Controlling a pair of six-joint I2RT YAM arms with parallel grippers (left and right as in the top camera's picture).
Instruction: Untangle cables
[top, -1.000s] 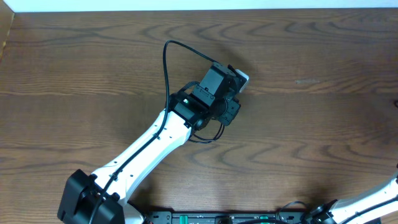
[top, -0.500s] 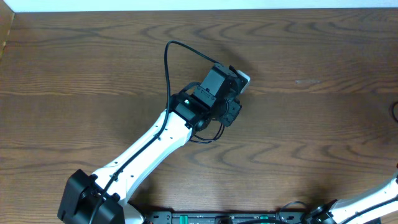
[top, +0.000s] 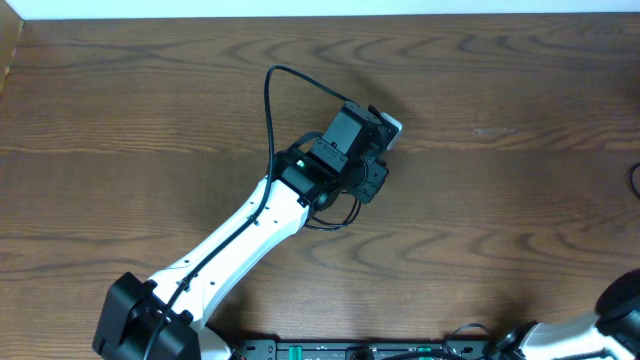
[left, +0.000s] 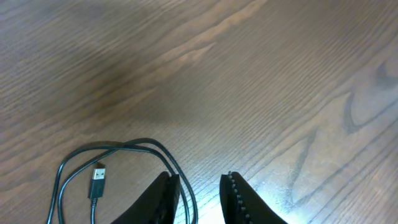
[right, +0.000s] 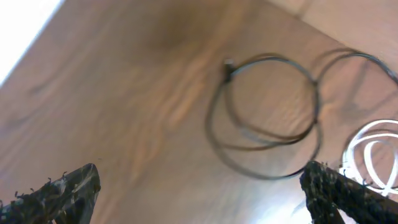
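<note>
Black cable (left: 118, 145) lies looped on wood table (left: 280, 74), USB plug (left: 96, 182) loose. Left gripper (left: 199, 177) is well above the table, jaws apart, one strand below, probably lining up a pinch. Right gripper (right: 199, 193) is wide open above black coil (right: 268, 57) beside white cable (right: 373, 146).

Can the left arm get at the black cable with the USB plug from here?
Probably yes. The left gripper is part open well above the table, and the black cable loops on the table below, with nothing lying between them.
</note>
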